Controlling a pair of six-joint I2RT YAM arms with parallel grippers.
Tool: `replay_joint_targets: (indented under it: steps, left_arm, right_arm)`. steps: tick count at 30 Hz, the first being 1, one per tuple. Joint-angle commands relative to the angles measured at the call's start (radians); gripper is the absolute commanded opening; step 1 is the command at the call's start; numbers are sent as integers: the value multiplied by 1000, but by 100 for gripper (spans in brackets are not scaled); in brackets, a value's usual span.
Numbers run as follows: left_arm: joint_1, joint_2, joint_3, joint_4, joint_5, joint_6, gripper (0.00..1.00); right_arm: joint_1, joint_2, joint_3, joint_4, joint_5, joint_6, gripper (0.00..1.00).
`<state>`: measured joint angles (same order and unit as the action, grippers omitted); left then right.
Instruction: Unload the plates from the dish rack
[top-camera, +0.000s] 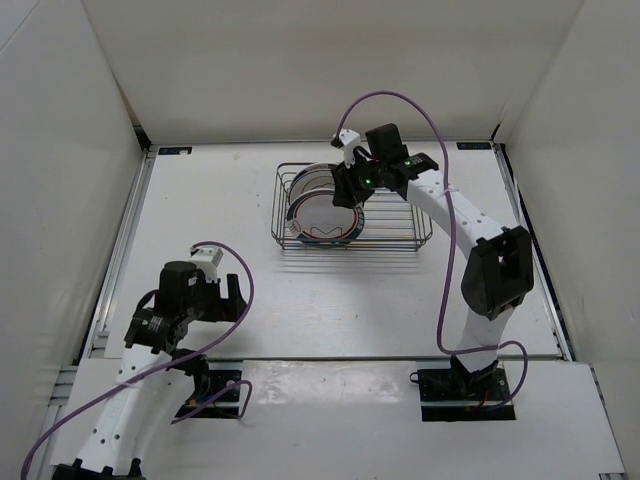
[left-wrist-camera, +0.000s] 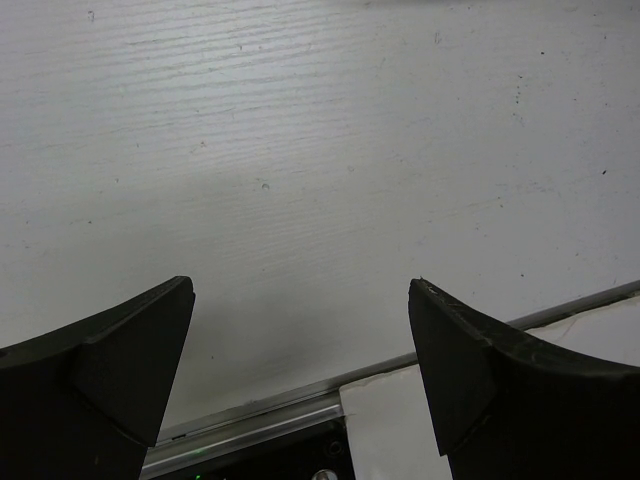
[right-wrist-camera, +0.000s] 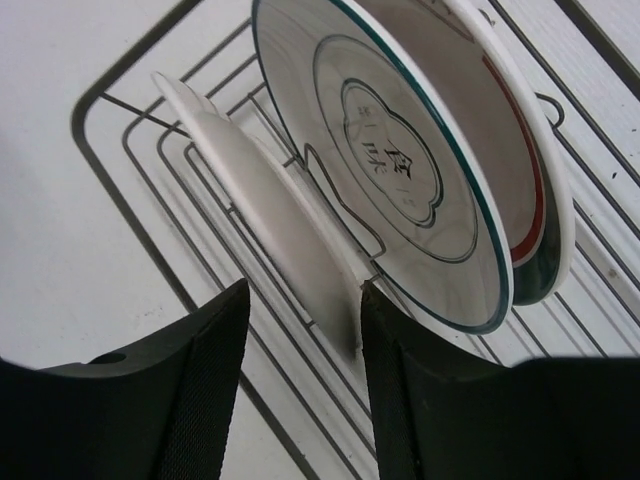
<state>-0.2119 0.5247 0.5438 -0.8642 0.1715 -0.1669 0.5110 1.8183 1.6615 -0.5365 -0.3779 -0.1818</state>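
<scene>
The wire dish rack (top-camera: 400, 218) stands at the back middle of the table, with three white plates (top-camera: 322, 215) upright in its left half. In the right wrist view the nearest plate (right-wrist-camera: 245, 180) shows a plain white back. Behind it stands a green-rimmed plate (right-wrist-camera: 400, 170) with a dark flower outline, then a plate with a red-and-green band (right-wrist-camera: 535, 210). My right gripper (right-wrist-camera: 303, 300) straddles the nearest plate's rim. The rim lies against the right finger (right-wrist-camera: 430, 400), and a gap shows beside the left finger (right-wrist-camera: 190, 390). My left gripper (left-wrist-camera: 300, 330) is open over bare table.
The right half of the rack (right-wrist-camera: 590, 150) holds nothing. White walls close in the table on three sides. A metal rail (left-wrist-camera: 290, 405) runs along the table's near edge under the left gripper. The left arm (top-camera: 170, 310) sits low at the near left.
</scene>
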Motion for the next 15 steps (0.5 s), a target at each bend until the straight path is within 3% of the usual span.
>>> replay_joint_targets:
  steps: [1,5,7,15]
  left_arm:
    - [-1,5,2,2,-7,-8,100]
    - [-1,8,2,-1,-4,-11,100]
    - [-3,8,2,1,-4,-10,100]
    - [-3,8,4,-2,-9,-10,100]
  right_arm:
    - [-2,21,3,21,25,-31,52]
    - [0,53,27,14,20,-48,36]
    - [-3,84,67,4,25,-59,22]
    - [-5,119,116,-11,51,-77,18]
